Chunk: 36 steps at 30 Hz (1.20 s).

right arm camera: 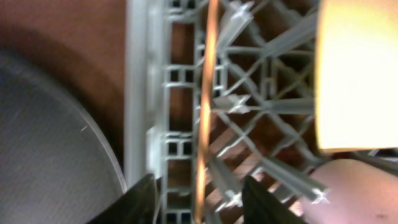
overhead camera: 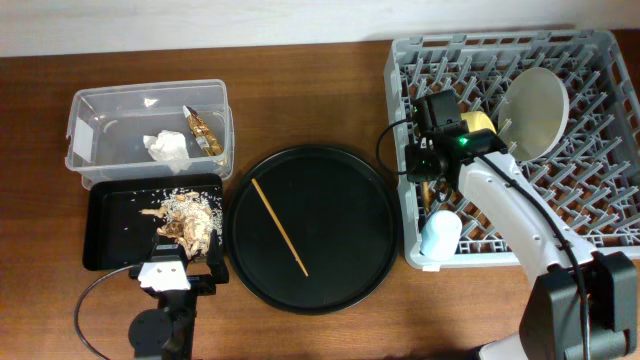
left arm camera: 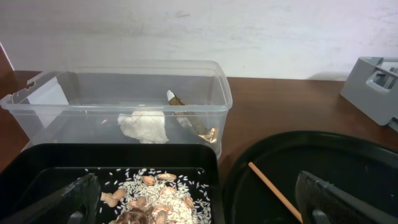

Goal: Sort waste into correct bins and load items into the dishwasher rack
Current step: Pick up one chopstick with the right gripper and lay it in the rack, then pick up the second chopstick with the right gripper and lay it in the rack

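Over the dishwasher rack (right arm camera: 140, 74), right tool (right arm camera: 199, 202), jaws apart, straddles a chopstick (right arm camera: 207, 93) pointing straight ahead; yellow bowl (right arm camera: 354, 74) alongside; left tool (left arm camera: 196, 190) spread wide.

A dark brown wooden table (overhead camera: 300, 90) with a smooth, faintly glossy top fills the scene. Behind its far edge stands a plain off-white wall (left arm camera: 261, 31). The light is soft and even, casting only mild shadows.
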Each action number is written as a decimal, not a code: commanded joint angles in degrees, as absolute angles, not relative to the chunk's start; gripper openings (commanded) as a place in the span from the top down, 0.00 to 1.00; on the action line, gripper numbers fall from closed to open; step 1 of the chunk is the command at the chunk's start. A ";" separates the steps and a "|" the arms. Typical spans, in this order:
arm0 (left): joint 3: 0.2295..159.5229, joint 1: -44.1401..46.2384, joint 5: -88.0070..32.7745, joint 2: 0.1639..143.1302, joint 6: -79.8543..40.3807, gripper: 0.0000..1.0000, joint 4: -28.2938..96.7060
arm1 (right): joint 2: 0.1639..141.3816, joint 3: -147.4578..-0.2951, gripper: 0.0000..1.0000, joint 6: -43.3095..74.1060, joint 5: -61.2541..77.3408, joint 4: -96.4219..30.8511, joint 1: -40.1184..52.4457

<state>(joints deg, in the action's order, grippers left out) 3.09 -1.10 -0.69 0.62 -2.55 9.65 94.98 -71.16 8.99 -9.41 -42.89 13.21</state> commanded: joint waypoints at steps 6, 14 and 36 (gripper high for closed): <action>2.83 -1.41 -1.15 0.34 -1.85 0.01 9.67 | 103.61 -71.42 0.43 27.97 -2.11 -37.43 51.68; 2.83 -1.41 -1.15 0.34 -1.85 0.01 9.67 | 113.73 -71.44 0.96 30.35 -2.09 -35.68 51.99; 2.83 -1.41 -1.15 0.34 -1.85 0.01 9.67 | 80.03 -87.90 0.49 10.33 -7.88 -57.93 17.72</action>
<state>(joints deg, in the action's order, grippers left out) 3.09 -1.10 -0.71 0.60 -2.55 9.67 89.12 -81.14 10.31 -10.94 -54.81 15.62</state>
